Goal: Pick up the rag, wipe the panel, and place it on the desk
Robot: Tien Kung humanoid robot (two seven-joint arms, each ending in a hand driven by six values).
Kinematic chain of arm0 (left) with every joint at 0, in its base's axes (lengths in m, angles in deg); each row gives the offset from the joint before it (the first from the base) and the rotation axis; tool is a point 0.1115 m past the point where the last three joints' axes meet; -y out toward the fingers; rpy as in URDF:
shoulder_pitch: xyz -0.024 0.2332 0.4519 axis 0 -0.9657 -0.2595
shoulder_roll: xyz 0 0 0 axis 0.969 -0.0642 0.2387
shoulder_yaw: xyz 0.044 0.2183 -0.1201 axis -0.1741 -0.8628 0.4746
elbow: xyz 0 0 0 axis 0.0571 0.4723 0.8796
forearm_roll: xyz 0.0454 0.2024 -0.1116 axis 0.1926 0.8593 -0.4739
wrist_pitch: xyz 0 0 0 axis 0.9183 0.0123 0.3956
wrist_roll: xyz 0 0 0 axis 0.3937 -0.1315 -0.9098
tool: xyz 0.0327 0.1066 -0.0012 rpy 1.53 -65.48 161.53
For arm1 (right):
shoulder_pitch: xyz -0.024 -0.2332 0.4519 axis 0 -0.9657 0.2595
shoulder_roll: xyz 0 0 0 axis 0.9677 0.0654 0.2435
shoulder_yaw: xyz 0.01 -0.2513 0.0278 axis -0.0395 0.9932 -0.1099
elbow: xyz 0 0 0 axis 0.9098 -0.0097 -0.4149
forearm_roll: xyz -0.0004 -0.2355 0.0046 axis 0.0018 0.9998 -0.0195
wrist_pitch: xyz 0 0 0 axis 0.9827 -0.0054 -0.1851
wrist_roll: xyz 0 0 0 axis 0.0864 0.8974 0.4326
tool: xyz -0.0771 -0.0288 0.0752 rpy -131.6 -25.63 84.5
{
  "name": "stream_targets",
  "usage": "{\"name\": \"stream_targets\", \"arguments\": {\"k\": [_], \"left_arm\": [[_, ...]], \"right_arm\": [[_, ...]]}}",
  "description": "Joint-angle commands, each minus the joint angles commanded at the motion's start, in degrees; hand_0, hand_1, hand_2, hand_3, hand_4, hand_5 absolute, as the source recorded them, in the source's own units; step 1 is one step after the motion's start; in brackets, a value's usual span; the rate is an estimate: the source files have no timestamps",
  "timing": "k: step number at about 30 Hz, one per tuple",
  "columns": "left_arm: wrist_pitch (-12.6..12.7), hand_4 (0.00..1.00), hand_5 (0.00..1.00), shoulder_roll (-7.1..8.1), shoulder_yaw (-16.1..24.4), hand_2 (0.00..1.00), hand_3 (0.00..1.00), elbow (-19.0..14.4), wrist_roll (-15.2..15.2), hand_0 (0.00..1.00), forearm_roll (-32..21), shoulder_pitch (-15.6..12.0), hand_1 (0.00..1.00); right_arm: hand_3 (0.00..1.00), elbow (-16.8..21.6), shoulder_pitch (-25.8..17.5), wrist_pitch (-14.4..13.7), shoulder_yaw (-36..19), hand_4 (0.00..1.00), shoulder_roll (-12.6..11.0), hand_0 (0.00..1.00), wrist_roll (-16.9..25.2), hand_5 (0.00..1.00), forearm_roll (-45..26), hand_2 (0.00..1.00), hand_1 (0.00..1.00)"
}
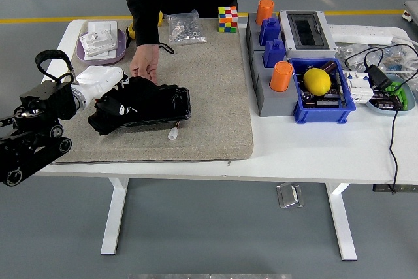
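A black rag (121, 106) lies bunched over the left part of a dark flat panel (175, 101) on the grey mat (209, 89). My left hand (104, 86), white with a black arm behind it, grips the rag's left end with curled fingers. A person's hand (144, 65) rests on the panel's far edge, just above the rag. My right arm is out of view.
A small white connector (173, 134) lies on the mat below the panel. At back left stands a purple dish (101, 38) with white parts. A bag of screws (184, 27), a Rubik's cube (228, 18), grey blocks with orange cylinders (281, 76) and a blue bin with a lemon (317, 81) lie to the right.
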Motion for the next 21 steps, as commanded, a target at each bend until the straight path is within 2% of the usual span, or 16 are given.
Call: {"name": "stream_targets", "arguments": {"k": [5,21], "left_arm": [[0.12,0.347,0.002,1.25,0.64,0.463,0.406,0.29,-0.03,0.222,-0.26,-0.68,0.151],[0.48,0.349,0.002,3.34,1.71,0.462,0.405,1.04,0.0,0.222,1.65,-2.09,0.151]], "right_arm": [[0.592,-0.03,-0.19,0.03,-0.04,0.961,0.06,0.695,0.0,0.43,-0.17,0.686,0.653],[0.594,-0.18,-0.34,0.09,-0.25,0.965,0.33,0.696,-0.06,0.428,-0.2,0.686,0.654]]}}
